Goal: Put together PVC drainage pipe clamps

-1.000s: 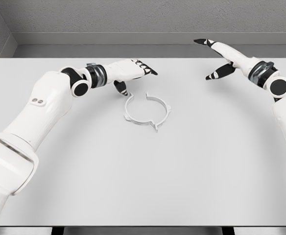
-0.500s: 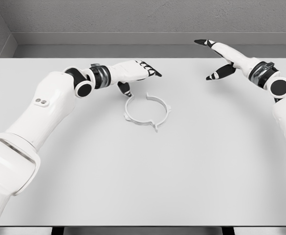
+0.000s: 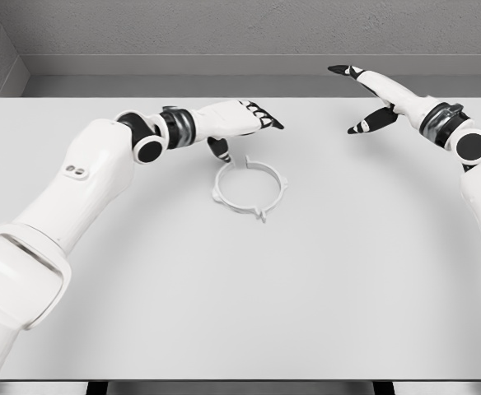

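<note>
The pipe clamp [image 3: 249,188] lay flat on the white desk [image 3: 240,313], a thin white ring with a gap at its far edge and small lugs on its right and near sides. It was nearly round, so it showed no clear long axis; the gap faced away from the robot.

The left hand [image 3: 232,123] was above the far-left part of the ring. Its fingers [image 3: 261,117] were stretched out and a little apart, pointing to the right, and they held nothing. The thumb [image 3: 221,148] hung down, with its dark tip against the ring's far-left rim. From these fingers the clamp lay just below and toward the robot, slightly to the left.

The right hand [image 3: 372,97] was farther back and well apart from the clamp, near the far-right side of the desk. Its fingers [image 3: 342,71] were also spread and empty, and the clamp lay far to their left.

The left hand was clearly nearer, so I judged the work would fall to it, by its thumb pushing the rim to the right to close the gap.
</note>
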